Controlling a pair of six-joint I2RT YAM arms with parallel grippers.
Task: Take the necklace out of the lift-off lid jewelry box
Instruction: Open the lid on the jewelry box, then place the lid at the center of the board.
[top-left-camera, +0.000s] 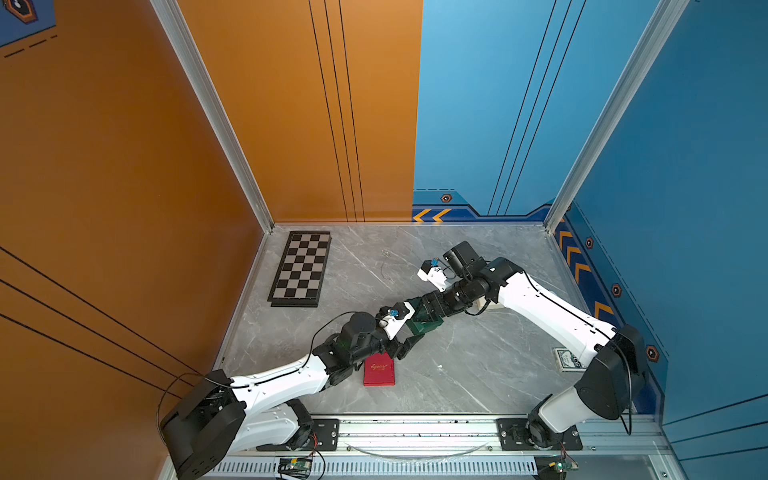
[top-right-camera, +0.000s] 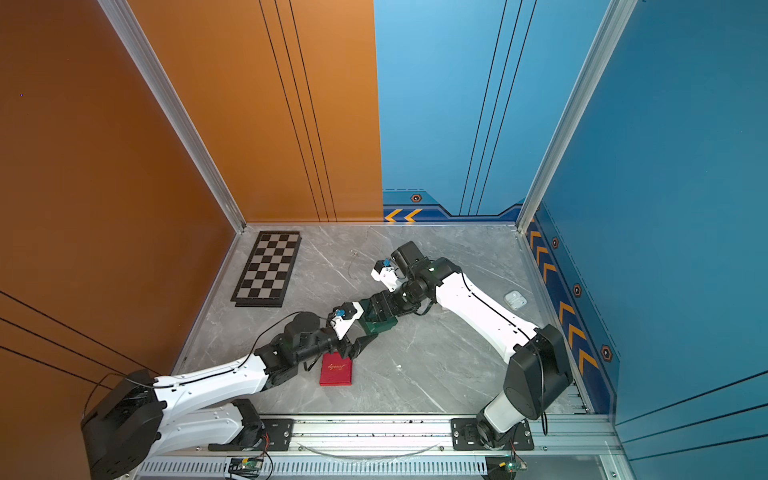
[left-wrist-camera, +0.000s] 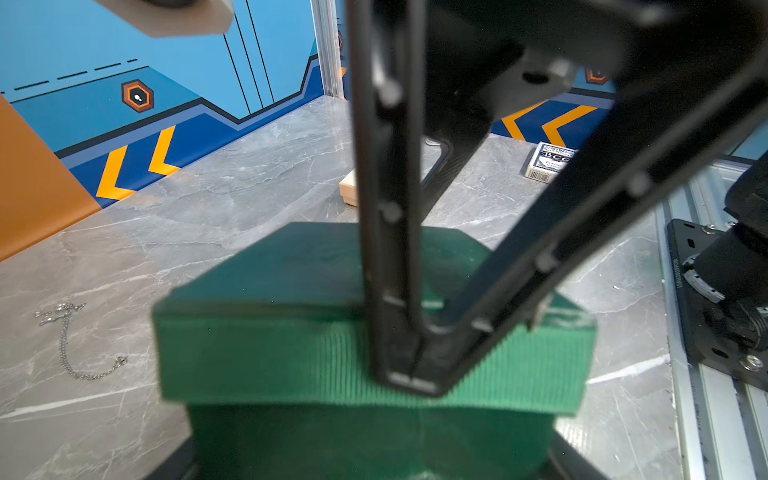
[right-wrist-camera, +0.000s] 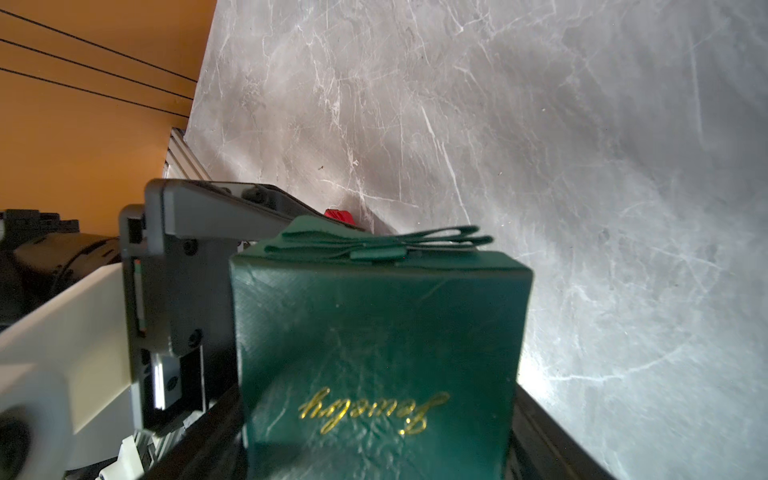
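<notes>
The green jewelry box (top-left-camera: 424, 326) (top-right-camera: 377, 323) is held up over mid-table between both arms. My left gripper (top-left-camera: 409, 334) (left-wrist-camera: 374, 465) is shut on its lower part (left-wrist-camera: 374, 440). The lid (left-wrist-camera: 291, 357), wrapped in ribbed ribbon, sits slightly askew on top. My right gripper (top-left-camera: 424, 316) (right-wrist-camera: 374, 457) is shut on the lid (right-wrist-camera: 374, 324), which has gold lettering and a bow. Its black fingers (left-wrist-camera: 390, 208) cross the left wrist view. The silver necklace (top-left-camera: 384, 266) (top-right-camera: 353, 266) (left-wrist-camera: 75, 345) lies loose on the marble toward the back, apart from both grippers.
A chessboard (top-left-camera: 301, 269) lies at the back left. A red box (top-left-camera: 379, 369) lies right beside the left arm's wrist. A card deck (top-left-camera: 567, 359) and a white earbud case (top-right-camera: 515, 299) sit at the right, and a beige box (left-wrist-camera: 349, 189) behind the right arm.
</notes>
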